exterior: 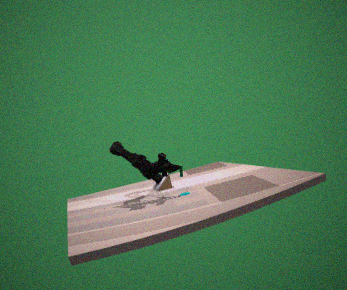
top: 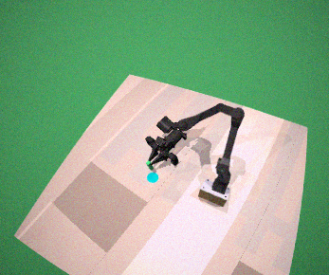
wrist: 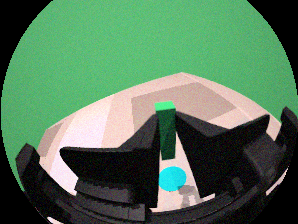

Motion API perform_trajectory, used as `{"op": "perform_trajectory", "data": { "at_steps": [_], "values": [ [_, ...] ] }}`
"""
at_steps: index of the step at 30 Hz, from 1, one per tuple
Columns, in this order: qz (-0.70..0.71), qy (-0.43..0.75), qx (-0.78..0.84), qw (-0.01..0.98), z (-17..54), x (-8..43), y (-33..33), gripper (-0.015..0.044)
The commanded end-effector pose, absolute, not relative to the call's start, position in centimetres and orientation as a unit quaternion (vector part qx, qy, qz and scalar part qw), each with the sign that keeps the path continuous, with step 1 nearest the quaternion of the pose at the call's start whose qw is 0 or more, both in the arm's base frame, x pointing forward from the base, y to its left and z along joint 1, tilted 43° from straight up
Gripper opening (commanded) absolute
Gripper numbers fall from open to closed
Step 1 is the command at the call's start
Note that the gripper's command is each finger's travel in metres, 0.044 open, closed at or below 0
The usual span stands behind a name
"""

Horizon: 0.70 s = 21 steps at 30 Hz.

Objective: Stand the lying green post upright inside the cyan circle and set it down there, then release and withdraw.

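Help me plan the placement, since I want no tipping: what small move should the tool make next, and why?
Probably a short shift toward the flat cyan circle, then lower. The tool is shut on the slim green post, which the exterior view shows held above the light wooden table. In the top view the post's tip sits just beside the circle, not over it, so releasing now would likely miss.

table [top: 100, 204]: nothing stands around cyan circle [top: 152, 177] | gripper [top: 150, 162] clamped on green post [wrist: 164, 129], raised above the tabletop just beside the circle | arm base [top: 214, 192] well apart, only obstacle nearby
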State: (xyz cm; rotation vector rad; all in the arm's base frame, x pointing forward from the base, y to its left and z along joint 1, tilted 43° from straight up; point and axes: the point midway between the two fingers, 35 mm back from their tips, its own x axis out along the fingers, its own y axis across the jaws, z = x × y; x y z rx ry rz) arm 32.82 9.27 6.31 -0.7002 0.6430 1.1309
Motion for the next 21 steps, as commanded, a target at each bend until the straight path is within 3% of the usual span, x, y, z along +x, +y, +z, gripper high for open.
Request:
{"op": "perform_trajectory", "data": {
  "at_steps": [1,21],
  "values": [
    [0.520,0.272,-0.321,0.743,6.61,32.60,9.29,0.0023],
    [0.523,0.238,-0.324,0.751,7.15,32.39,9.11,0.0023]
  ]
}}
